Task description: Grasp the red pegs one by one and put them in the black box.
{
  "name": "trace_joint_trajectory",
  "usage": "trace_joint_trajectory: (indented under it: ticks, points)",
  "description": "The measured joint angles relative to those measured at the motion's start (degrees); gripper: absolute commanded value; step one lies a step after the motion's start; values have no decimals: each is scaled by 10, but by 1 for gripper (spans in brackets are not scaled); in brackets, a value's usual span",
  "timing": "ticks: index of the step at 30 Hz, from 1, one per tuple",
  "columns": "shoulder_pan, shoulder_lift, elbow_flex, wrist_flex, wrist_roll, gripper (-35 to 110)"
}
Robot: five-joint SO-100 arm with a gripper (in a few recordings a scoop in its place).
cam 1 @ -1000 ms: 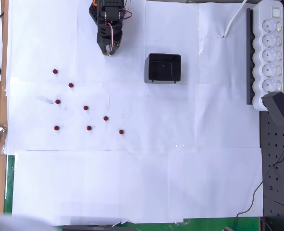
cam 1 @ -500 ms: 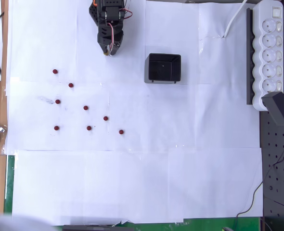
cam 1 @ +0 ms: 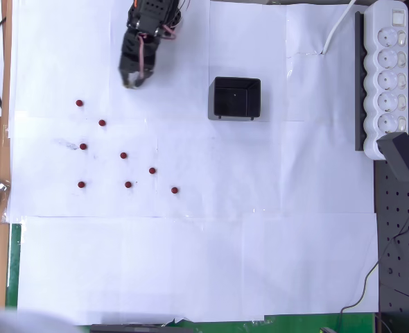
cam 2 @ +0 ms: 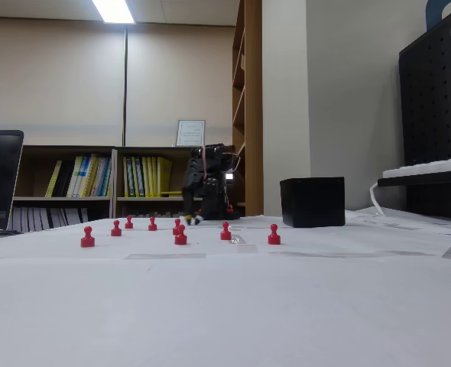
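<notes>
We judge this the approach to a first grasp: our end effector (cam 1: pixel 131 83), jaw state unclear, hangs near the top of the pegs (cam 1: pixel 102 123) scattered left of the empty-looking box (cam 1: pixel 236 98), so lowering comes next.

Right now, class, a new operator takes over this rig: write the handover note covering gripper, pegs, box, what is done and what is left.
Gripper: empty, raised near the top of the overhead view, up and to the right of the pegs; open or shut cannot be told.
Red pegs: all eight stand on the white paper, left of the black box.
Black box: no peg visible inside.
Done: nothing placed yet.
Left: pick each of the eight pegs and drop it in the box, one by one.
</notes>
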Motion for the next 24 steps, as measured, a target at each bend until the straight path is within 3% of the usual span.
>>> trace_joint_trajectory:
  ticks: [7,14,24]
  points:
    - [105,199,2,-240,-5,14]
    - [120,327,2,-424,-82,14]
    - [93,437,25,-550,-167,14]
